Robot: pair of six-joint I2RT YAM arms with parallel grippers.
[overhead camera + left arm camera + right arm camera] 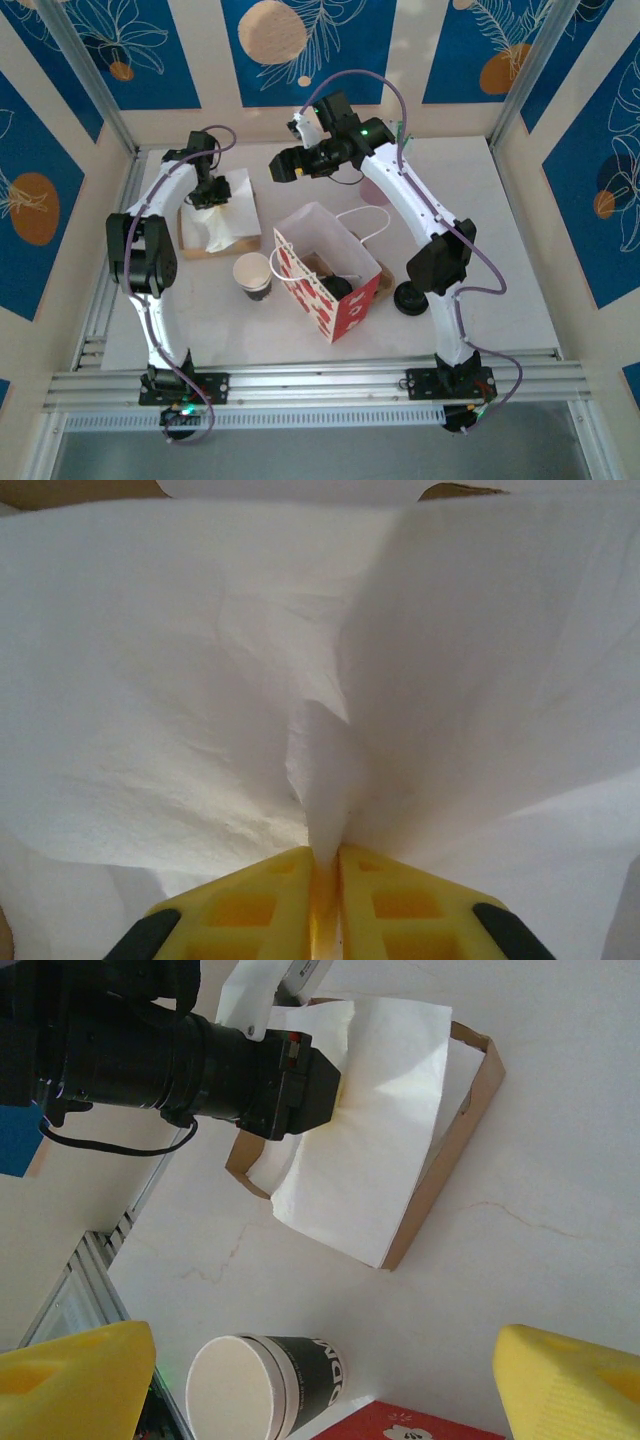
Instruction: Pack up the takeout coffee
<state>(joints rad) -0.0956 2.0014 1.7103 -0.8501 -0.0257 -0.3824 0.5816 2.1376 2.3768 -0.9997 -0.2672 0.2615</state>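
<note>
Two pincers, in two different states. The left gripper point(327, 858) has its yellow fingers point(250, 905) pressed almost together on a raised fold of the napkin point(180, 680). The white paper stands up between the tips at the bottom centre of the left wrist view (only a sliver of gap, and the paper fills it). From above, this gripper sits over the napkin, which lies in the cardboard tray point(186, 230) at the upper left of the table point(500, 250). The right gripper point(325, 1335) is spread wide, with its yellow fingers in the lower corners of the right wrist view and nothing between them. In the top view it hangs at upper centre. The takeout coffee point(252, 274) stands upright on the table, apart from both grippers. It is just beside the left edge of the red-and-white paper bag point(345, 310) and below the tray.
</note>
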